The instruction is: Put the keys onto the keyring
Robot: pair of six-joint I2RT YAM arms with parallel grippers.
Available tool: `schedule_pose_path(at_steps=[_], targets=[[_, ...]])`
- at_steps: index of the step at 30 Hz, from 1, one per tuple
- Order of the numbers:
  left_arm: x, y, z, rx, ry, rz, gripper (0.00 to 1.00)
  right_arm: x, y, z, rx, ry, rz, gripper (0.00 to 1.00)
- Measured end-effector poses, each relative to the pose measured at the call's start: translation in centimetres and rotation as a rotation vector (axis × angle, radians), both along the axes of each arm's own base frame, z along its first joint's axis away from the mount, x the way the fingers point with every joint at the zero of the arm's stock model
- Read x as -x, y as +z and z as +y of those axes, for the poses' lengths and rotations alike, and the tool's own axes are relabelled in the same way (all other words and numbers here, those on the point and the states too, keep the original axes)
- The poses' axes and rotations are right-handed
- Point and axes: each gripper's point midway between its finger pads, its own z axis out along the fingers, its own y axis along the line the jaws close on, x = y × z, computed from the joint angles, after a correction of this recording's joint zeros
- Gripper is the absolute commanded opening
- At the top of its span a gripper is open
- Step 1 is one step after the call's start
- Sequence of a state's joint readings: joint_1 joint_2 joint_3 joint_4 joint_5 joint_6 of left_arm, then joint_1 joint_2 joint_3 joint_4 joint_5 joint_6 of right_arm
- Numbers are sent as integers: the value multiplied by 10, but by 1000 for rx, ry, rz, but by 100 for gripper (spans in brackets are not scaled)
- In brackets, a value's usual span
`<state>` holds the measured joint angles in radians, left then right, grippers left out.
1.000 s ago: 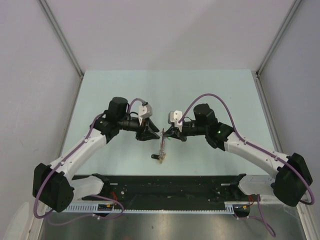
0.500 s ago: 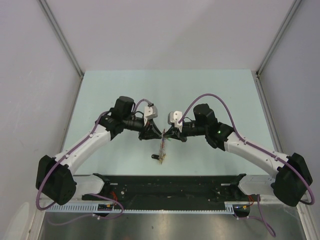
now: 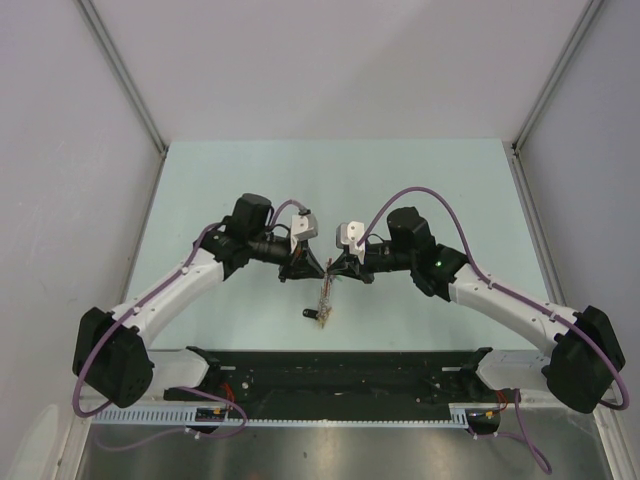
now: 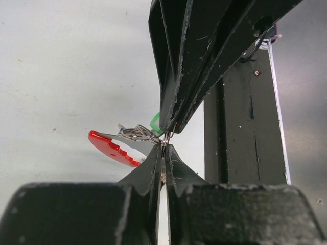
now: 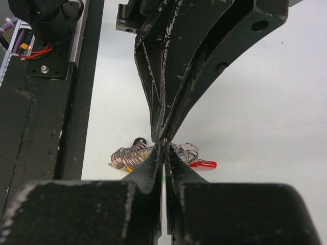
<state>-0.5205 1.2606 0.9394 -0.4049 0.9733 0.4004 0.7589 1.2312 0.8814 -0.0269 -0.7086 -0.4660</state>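
- Progress: mid-threading, not done; L gripper [image 3: 312,266] and R gripper [image 3: 338,268] meet tip to tip at mid table [image 3: 430,180]
- L jaws pinched tight on thin wire, prob. the keyring [image 3: 324,296]
- R jaws also pinched tight; green key [image 4: 156,122] pokes out at its tips, so prob. held; can't tell if it's on the loop yet
- Blue key not made out
- Keyring: hangs from the tips toward near edge; silvery coils, red curved bit [image 4: 112,148] showing
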Motion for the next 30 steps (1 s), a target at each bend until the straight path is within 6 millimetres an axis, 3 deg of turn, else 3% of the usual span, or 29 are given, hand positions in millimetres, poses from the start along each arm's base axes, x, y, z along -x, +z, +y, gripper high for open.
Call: schedule_pose_path(at_steps=[7,18,24,30], targets=[[1,4,-2,30,31,33,0,-2,2,-3,7,-12,-1,0],[-5,21,0,204,259,109,0,-5,14,-14,8,-68,-52,0],[-8,37,6,292,374,128,0,-2,22,-12,-38,-107,-89,0],[-10,38,10,344,451,162,0,-2,20,-8,-73,-162,-105,1]])
